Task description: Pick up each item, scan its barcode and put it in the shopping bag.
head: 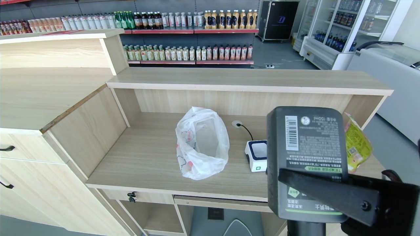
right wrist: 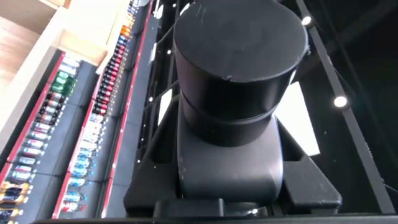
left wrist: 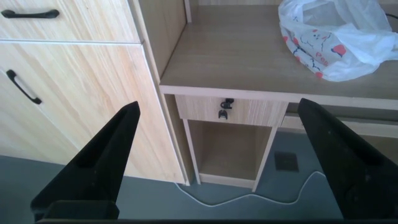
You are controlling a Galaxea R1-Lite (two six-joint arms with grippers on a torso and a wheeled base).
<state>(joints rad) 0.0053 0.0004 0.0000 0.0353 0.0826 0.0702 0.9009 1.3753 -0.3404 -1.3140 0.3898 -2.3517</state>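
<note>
A black bottle (head: pixel 306 154) hangs upside down close in front of the head camera, its barcode label facing the camera. My right gripper (head: pixel 308 196) is shut on it near its neck, to the right of and above the scanner. The right wrist view looks along the bottle's round black cap (right wrist: pixel 239 62), held in my right gripper (right wrist: pixel 227 186). A white plastic shopping bag (head: pixel 201 144) stands open on the counter, with a white and blue scanner (head: pixel 256 155) just to its right. My left gripper (left wrist: pixel 217 106) hangs open below the counter's front edge, holding nothing; the bag (left wrist: pixel 336 37) lies beyond it.
A yellow-green packet (head: pixel 359 147) lies on the counter behind the bottle. The wooden counter (head: pixel 147 157) has a raised back shelf and a taller cabinet on the left. A locked drawer (left wrist: pixel 227 111) sits under the counter edge. Drink shelves and fridges stand beyond.
</note>
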